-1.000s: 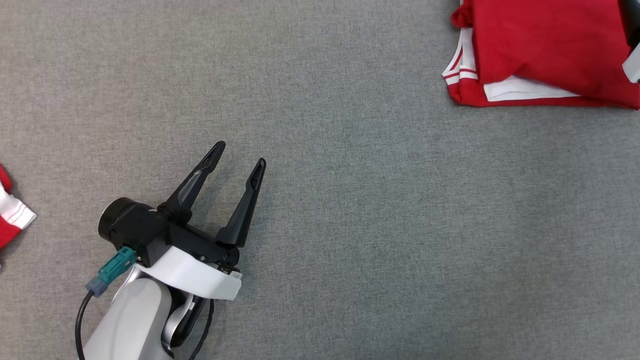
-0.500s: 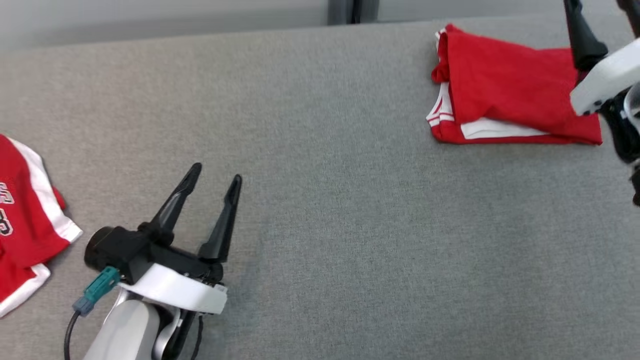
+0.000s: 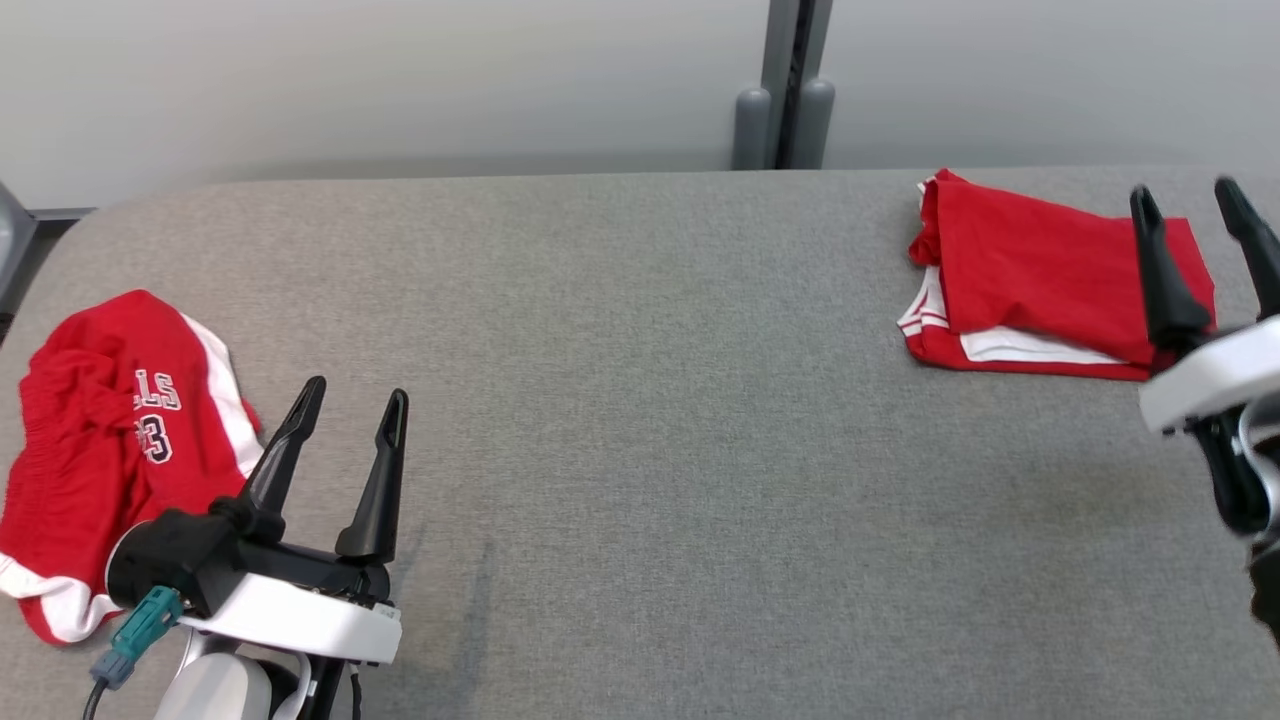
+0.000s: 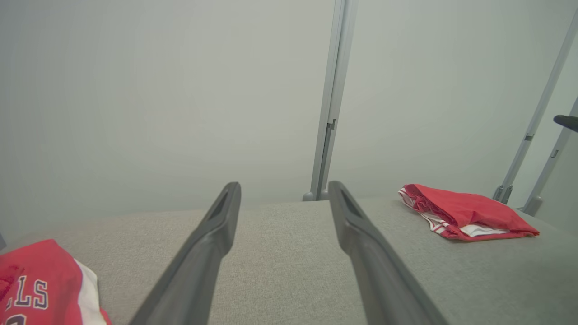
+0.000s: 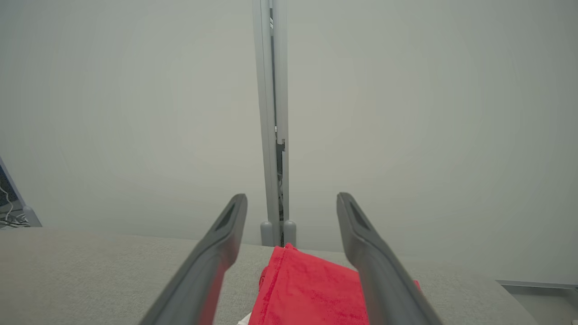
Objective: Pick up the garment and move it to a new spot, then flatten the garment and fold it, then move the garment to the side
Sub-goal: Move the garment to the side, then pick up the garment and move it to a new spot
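A folded red garment (image 3: 1040, 270) with white trim lies flat at the far right of the grey table (image 3: 650, 400); it also shows in the left wrist view (image 4: 469, 212) and the right wrist view (image 5: 307, 293). My right gripper (image 3: 1183, 190) is open and empty, raised over the garment's right end, its fingers (image 5: 216, 257) apart on either side of the cloth below. A crumpled red garment (image 3: 100, 440) with white stripes and lettering sits at the left edge (image 4: 36, 289). My left gripper (image 3: 355, 392) hovers open and empty just right of it (image 4: 284, 186).
A pale wall runs behind the table, with a grey post (image 3: 790, 100) at its middle. The table's rounded back edge lies close behind the folded garment. Bare grey cloth stretches between the two garments.
The head camera has tilted up, so the whole picture shifted: the wall, the crumpled garment and my right gripper have come into view. Both grippers stay open.
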You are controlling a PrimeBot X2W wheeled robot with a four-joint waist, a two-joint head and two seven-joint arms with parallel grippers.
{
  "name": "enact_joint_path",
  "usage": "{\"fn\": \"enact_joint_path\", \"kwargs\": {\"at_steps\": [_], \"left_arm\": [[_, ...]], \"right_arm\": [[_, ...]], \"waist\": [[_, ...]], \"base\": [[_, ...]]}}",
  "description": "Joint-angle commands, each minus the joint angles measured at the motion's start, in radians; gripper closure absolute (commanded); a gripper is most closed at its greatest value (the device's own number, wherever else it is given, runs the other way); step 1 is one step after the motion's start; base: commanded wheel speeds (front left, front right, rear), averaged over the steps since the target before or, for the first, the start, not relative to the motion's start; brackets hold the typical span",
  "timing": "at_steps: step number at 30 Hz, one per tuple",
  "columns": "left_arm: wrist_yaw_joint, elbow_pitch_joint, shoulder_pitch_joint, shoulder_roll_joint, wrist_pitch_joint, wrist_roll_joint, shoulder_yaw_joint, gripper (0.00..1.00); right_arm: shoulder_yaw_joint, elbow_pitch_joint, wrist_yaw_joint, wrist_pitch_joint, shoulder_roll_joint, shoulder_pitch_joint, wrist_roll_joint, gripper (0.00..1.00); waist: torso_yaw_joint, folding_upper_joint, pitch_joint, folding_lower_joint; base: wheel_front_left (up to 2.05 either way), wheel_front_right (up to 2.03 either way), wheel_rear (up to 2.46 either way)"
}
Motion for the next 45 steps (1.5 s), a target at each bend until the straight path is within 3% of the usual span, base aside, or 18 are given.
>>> {"fn": "enact_joint_path", "kwargs": {"at_steps": [1, 10, 19, 26, 45], "left_arm": [[0.001, -0.002, 0.009, 0.002, -0.003, 0.008, 0.010, 0.00], [0.004, 0.008, 0.090, -0.037, -0.003, -0.001, 0.083, 0.00], [0.003, -0.001, 0.195, -0.077, -0.003, 0.011, 0.155, 0.00], [0.001, -0.002, 0.227, -0.095, -0.003, 0.023, 0.181, 0.00], [-0.001, -0.005, 0.232, -0.115, -0.003, 0.041, 0.152, 0.00]], "right_arm": [[-0.033, -0.028, 0.000, -0.008, 0.013, 0.051, -0.016, 0.00], [-0.204, -0.222, 0.000, -0.025, 0.147, 0.335, -0.117, 0.00], [-0.221, -0.328, 0.000, -0.032, 0.241, 0.499, -0.196, 0.00], [-0.230, -0.374, 0.000, -0.031, 0.281, 0.575, -0.226, 0.00], [-0.236, -0.364, 0.000, -0.031, 0.295, 0.593, -0.247, 0.00]], "waist": [[0.025, 0.0000, -0.023, 0.0000], [0.025, 0.0000, -0.064, 0.0000], [0.003, 0.0000, -0.097, 0.0000], [0.006, 0.0000, -0.116, 0.0000], [0.013, 0.0000, -0.122, 0.0000]], "base": [[0.00, 0.00, 0.00], [0.00, 0.00, 0.00], [0.00, 0.00, 0.00], [0.00, 0.00, 0.00], [0.00, 0.00, 0.00]]}}
